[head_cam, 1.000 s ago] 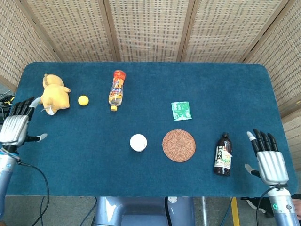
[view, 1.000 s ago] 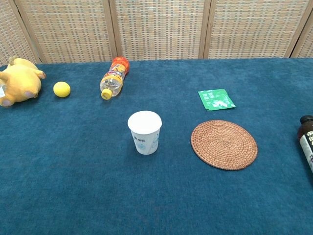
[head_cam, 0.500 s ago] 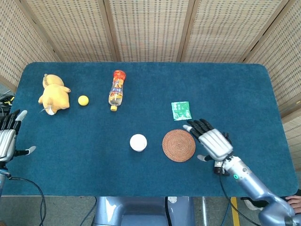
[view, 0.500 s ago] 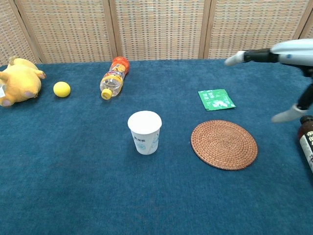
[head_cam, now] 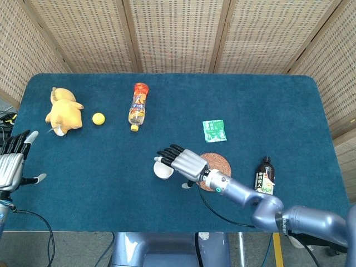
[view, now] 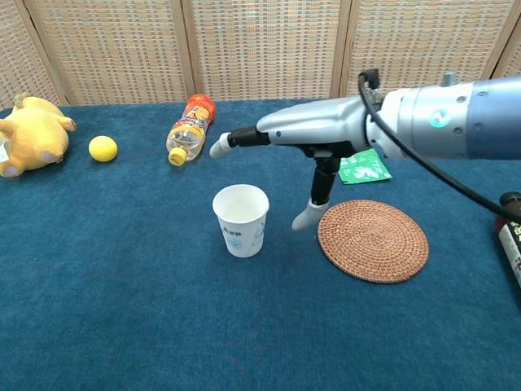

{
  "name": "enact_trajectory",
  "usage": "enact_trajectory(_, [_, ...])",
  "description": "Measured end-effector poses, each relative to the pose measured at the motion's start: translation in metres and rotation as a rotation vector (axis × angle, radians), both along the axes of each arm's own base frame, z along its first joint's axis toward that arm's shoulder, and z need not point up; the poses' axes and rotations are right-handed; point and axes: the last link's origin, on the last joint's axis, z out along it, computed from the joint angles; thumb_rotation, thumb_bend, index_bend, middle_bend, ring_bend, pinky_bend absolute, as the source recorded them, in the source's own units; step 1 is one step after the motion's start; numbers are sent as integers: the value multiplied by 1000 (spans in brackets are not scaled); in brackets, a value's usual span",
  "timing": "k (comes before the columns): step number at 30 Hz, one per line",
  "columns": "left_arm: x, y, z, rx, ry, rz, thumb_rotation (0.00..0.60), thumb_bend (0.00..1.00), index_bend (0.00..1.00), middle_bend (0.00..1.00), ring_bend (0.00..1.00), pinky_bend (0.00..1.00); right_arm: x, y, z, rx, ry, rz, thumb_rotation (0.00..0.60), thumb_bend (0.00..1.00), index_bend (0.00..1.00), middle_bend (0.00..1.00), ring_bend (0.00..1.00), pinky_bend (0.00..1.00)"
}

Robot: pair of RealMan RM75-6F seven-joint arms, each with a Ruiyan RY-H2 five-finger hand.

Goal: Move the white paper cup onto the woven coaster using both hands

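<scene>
The white paper cup [view: 241, 219] stands upright near the table's middle; in the head view the cup [head_cam: 162, 171] is partly covered by my right hand. To its right lies the round woven coaster [view: 373, 240], apart from the cup; the coaster [head_cam: 221, 163] is partly hidden by the arm from above. My right hand [head_cam: 181, 162] hovers open just above and beside the cup, fingers spread toward the left, the thumb hanging down between cup and coaster; the same hand [view: 313, 142] holds nothing. My left hand [head_cam: 12, 163] waits open at the table's left edge.
A yellow plush toy [head_cam: 62, 110], a yellow ball [head_cam: 98, 118] and a lying yellow-capped bottle [head_cam: 137, 106] sit at the back left. A green packet [head_cam: 214, 130] lies behind the coaster. A dark bottle [head_cam: 264, 177] lies right of the coaster.
My right hand has swept leftward from the table's right edge, over the coaster, to just above the cup. My left hand drew back toward the left edge. Cup and coaster have not moved.
</scene>
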Motion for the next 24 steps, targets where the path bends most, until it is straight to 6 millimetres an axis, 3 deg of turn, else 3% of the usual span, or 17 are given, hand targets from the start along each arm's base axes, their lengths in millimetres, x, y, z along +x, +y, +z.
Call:
enact_trajectory(8, [0,2,-3,-16,-11,-7,600,0,0,0,0,0,8,-13,-32,13,35,-45,600,0,50,4,0,0])
enact_trajectory(11, [0,3,-2,-14,-25,-10,600,0,0,0,0,0,8,-15,-39,20,51,-65,600,0,92,66,5,3])
enact_trajectory(18, [0,4,0,-12,-46,-25,600,0,0,0,0,0,4,-12,-53,39,48,-119,600,14,254,265,204,253])
enact_trajectory(21, [0,4,0,-10,-52,-36,600,0,0,0,0,0,4,-10,-57,57,14,-155,600,125,403,375,311,353])
enact_trajectory(24, [0,4,-1,-11,-55,-41,600,0,0,0,0,0,4,-9,-60,58,-28,-181,600,215,474,437,367,410])
